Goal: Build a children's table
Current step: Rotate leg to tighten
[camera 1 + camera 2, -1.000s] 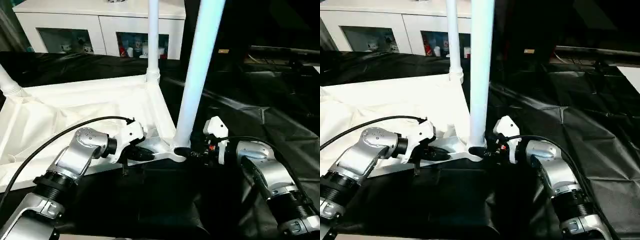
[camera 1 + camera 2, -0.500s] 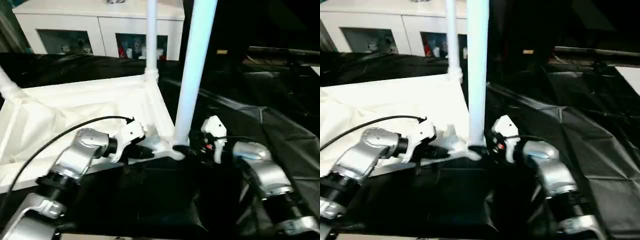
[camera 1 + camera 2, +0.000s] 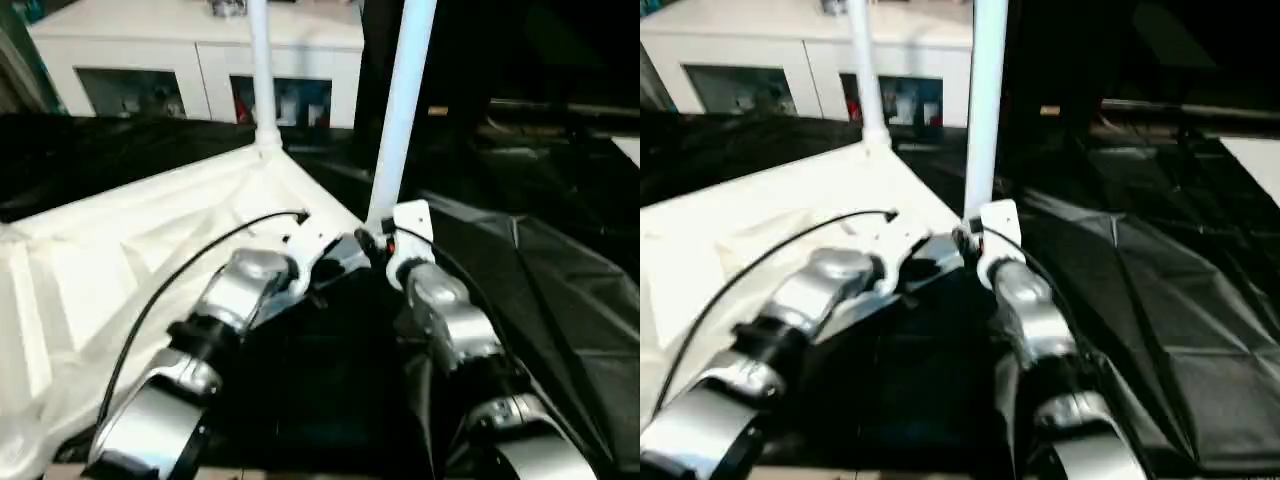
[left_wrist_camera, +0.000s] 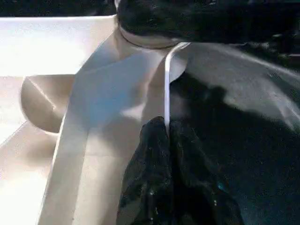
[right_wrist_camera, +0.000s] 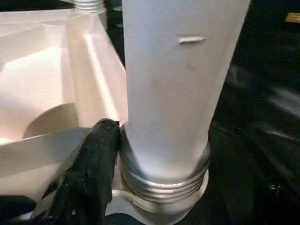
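Head views: the white tabletop (image 3: 130,250) lies underside up on black sheeting (image 3: 560,290), one corner toward the robot. Both grippers meet at that near corner. The left gripper (image 3: 335,262) comes in from the left along the tabletop's near edge; the right gripper (image 3: 375,245) sits at the base of the near leg (image 3: 400,110), which stands upright in the corner socket, long axis vertical, top out of frame. A second leg (image 3: 258,75) stands upright at the far corner, in front of a white cabinet (image 3: 200,60). Left wrist view: the left gripper's black fingers (image 4: 154,187) are clenched on the thin edge rib of the tabletop (image 4: 167,89), just short of the corner socket; the ribbed underside is seen close. Right wrist view: the near leg (image 5: 178,84) is seen close, its threaded collar (image 5: 164,185) seated in the socket; one black finger (image 5: 89,173) touches the collar's side, jaws spread about the leg's base; whether they actually clamp it I cannot tell.
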